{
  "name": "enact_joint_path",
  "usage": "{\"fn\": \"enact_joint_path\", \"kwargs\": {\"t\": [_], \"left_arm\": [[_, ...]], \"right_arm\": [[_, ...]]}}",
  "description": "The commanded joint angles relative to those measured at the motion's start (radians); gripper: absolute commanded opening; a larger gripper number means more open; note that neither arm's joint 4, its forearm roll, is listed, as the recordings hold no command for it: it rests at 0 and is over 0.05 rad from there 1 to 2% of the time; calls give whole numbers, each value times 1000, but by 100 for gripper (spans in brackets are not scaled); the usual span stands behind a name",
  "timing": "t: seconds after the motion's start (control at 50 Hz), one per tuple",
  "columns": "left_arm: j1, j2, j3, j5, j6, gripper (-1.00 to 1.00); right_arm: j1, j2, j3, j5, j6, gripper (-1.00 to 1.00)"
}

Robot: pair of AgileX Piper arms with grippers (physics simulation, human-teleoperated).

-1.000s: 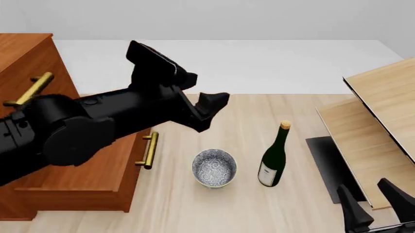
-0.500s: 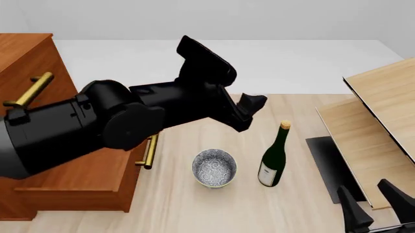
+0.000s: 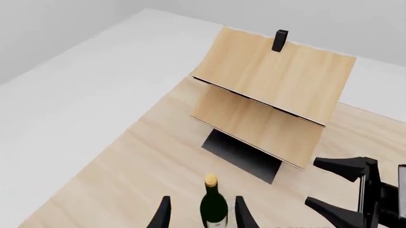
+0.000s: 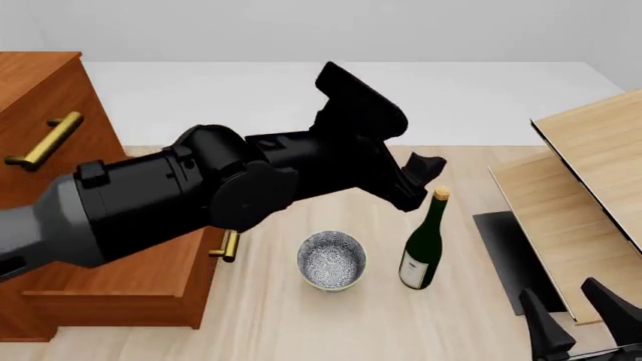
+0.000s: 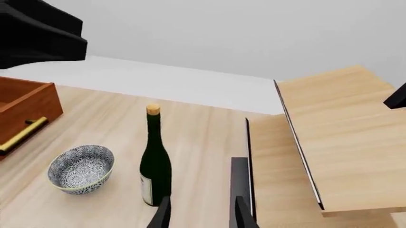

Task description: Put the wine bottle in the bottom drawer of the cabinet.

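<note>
Pincers first, nearest the camera: the right pincer [image 4: 579,320] sat low at the near right edge of the table [image 4: 331,331], fingers spread apart with nothing between them, parked well clear of everything. A bit further in stood the wine bottle [image 4: 425,242], upright on the table just right of the speckled grey bowl [image 4: 331,260], the two near but not touching. Left pincer [image 3: 201,213] was up by the bottle's neck, fingers parted wide, and in the left wrist view the cork [image 3: 210,179] showed between the fingertips. Nothing gripped yet, though.

So I'd call this the approach-to-grasp step. Next move probably needs the pincer lowered round the neck or shoulder and squeezed, then a carry left to the bottom drawer [image 4: 131,282], which stuck out from the cabinet [image 4: 40,98] and looked pulled open.

Materials: bottle was slim, glossy dark green glass, white label, tan cork, so likely slippery and tippy. Bowl round and shallow. Drawer reddish-brown wood with a brass bar handle [image 4: 231,244]. Table pale wood grain. Further right, slanted light-wood panels [image 4: 582,173].
</note>
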Motion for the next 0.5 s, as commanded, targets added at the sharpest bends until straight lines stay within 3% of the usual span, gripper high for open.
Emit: {"fn": "enact_joint_path", "kwargs": {"t": [0.02,0.5], "left_arm": [[-9,25,-1,-14,-4,100],[14,70,-22,-37,-8,100]], "right_arm": [[5,3,0,3,2,100],[2,-4,0,15,4,100]]}}
